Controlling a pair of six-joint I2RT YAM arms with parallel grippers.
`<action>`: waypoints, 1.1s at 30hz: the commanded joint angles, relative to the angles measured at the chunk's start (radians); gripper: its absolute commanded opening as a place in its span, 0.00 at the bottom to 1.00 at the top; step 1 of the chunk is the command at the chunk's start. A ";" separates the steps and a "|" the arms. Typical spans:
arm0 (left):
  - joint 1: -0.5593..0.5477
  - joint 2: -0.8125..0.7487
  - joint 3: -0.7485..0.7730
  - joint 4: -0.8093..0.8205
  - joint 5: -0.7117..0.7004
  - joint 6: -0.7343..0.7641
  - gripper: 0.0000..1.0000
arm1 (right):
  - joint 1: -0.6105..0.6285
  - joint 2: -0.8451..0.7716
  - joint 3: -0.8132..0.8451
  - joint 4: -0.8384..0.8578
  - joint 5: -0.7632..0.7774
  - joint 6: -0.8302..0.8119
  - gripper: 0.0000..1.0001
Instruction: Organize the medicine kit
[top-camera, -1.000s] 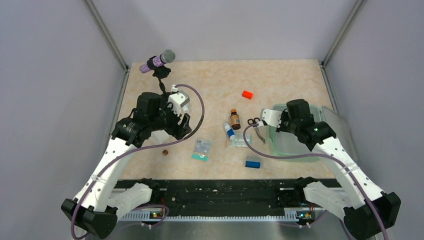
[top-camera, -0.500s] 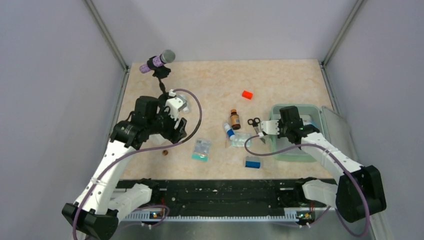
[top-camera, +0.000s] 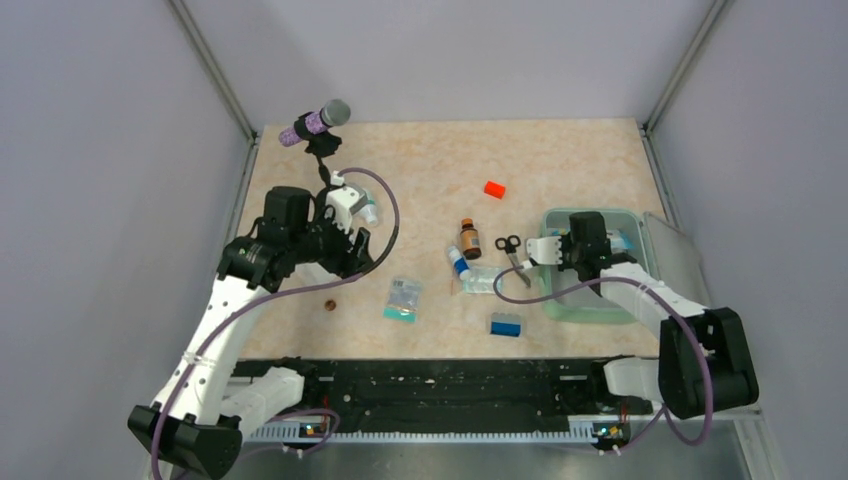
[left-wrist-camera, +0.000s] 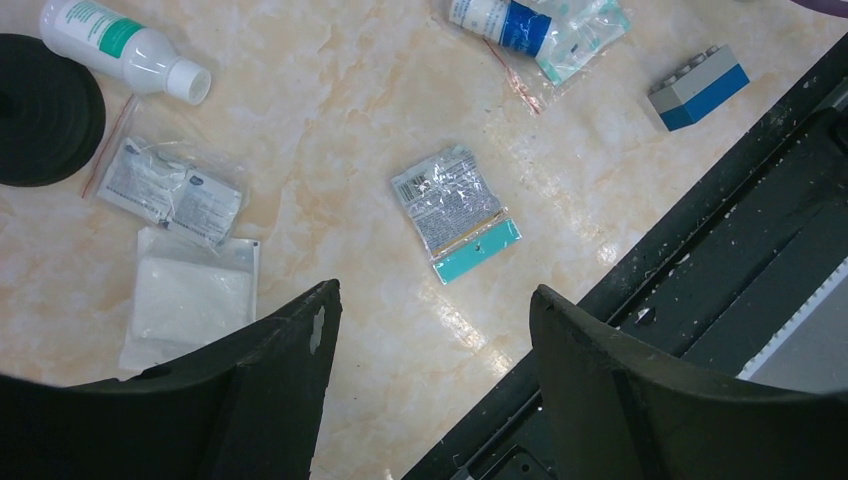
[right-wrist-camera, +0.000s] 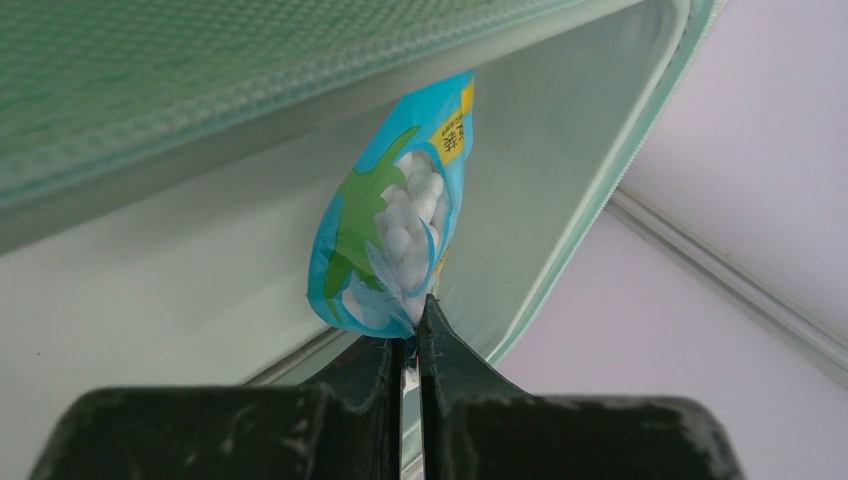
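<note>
1. Find the right gripper (right-wrist-camera: 412, 322) lower than a second ago, now sunk inside the medicine kit (top-camera: 585, 312), which lies open at the right edge of the worktop.
2. Note its jaws pressed together on one edge of a blue-green packet (right-wrist-camera: 398, 235) of white pellets, close to the kit's inner wall.
3. Read this as a delivery nearly done: packet inside the case, release not yet made.
4. Find the left gripper (left-wrist-camera: 432, 298) held still over the left-middle of the worktop, fingers spread, nothing between them.
5. Log below it a teal-edged sachet (left-wrist-camera: 455, 212), gauze pads (left-wrist-camera: 190, 300) and a white bottle (left-wrist-camera: 120, 45), all unsorted.
6. Log scissors (top-camera: 511, 252) and a brown bottle (top-camera: 469, 239) mid-worktop, also outside the kit.
7. Judge most of the sorting still ahead.
</note>
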 joint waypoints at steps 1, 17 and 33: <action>0.013 -0.016 0.036 0.017 0.051 -0.019 0.74 | -0.031 0.038 0.006 0.117 -0.048 -0.014 0.00; 0.021 -0.005 0.029 0.025 0.078 -0.036 0.73 | -0.041 0.175 -0.001 0.284 -0.043 0.033 0.03; 0.021 -0.002 -0.007 0.058 0.085 -0.044 0.74 | -0.042 -0.047 0.161 -0.164 -0.137 0.176 0.54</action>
